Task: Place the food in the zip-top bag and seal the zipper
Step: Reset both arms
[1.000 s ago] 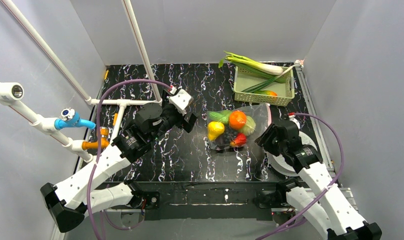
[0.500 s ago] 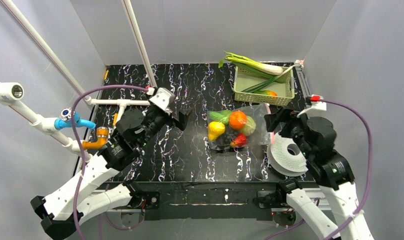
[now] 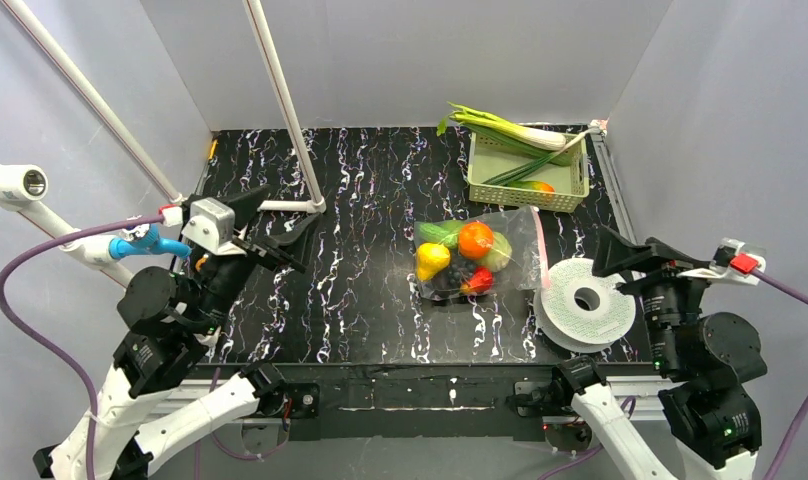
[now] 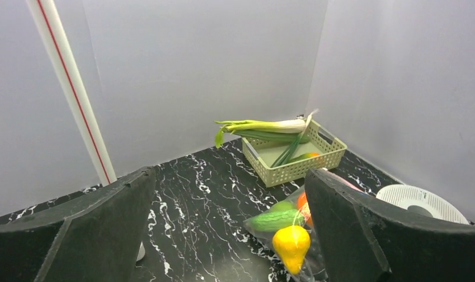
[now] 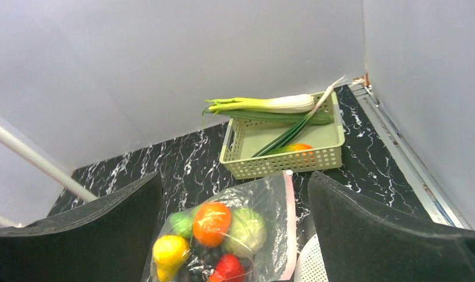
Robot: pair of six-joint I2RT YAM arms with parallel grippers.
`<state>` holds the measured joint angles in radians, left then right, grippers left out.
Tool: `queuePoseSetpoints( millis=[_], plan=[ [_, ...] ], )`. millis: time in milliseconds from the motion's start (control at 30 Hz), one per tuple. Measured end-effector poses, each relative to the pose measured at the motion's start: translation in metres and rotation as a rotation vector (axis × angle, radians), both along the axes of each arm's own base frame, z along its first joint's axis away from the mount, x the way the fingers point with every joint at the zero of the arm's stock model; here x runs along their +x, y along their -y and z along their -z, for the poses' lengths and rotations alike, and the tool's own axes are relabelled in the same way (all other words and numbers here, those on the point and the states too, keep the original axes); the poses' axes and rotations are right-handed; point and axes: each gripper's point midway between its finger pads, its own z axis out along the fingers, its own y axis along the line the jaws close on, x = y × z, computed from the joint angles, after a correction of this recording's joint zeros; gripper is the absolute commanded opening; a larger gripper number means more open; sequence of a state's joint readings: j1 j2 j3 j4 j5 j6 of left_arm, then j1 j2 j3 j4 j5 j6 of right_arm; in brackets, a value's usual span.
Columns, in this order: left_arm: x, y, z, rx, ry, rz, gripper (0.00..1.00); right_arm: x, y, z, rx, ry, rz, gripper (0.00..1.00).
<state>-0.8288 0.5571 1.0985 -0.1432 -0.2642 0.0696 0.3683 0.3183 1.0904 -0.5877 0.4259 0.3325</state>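
Observation:
The clear zip-top bag (image 3: 515, 235) lies flat mid-table with the food inside: a yellow pear (image 3: 430, 260), an orange (image 3: 474, 239), green pieces (image 3: 436, 232), a red piece (image 3: 478, 280) and dark purple grapes (image 3: 458, 272). Its pink zipper (image 3: 538, 250) runs along the bag's right edge and lies flat. The bag also shows in the right wrist view (image 5: 276, 194), zipper (image 5: 290, 223), and in the left wrist view (image 4: 282, 220). My left gripper (image 3: 265, 225) is open and empty, raised far left of the bag. My right gripper (image 3: 635, 262) is open and empty, raised to its right.
A pale green mesh basket (image 3: 528, 188) at the back right holds a leek (image 3: 505, 128) and an orange-green piece (image 3: 538, 186). A white perforated disc (image 3: 585, 300) lies right of the bag. White pipes (image 3: 280, 90) stand at the left.
Both arms have pulled back from the bag toward the table's sides and risen. The bag and food have not moved.

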Motion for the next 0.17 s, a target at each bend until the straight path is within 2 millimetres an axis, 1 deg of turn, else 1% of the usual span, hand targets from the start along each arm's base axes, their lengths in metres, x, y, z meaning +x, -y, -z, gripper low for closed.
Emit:
queuePoseSetpoints(
  millis=[67,167],
  plan=[
    [-0.0023,-0.0051,-0.0051,-0.017,0.002,-0.010,0.98,-0.0031,0.0070,-0.0032,0.015,0.012,0.033,0.98],
    [-0.0012,-0.0048,-0.0006,-0.011,-0.020,-0.013,0.98,-0.0030,0.0110,-0.0055,0.021,0.007,0.056,0.98]
  ],
)
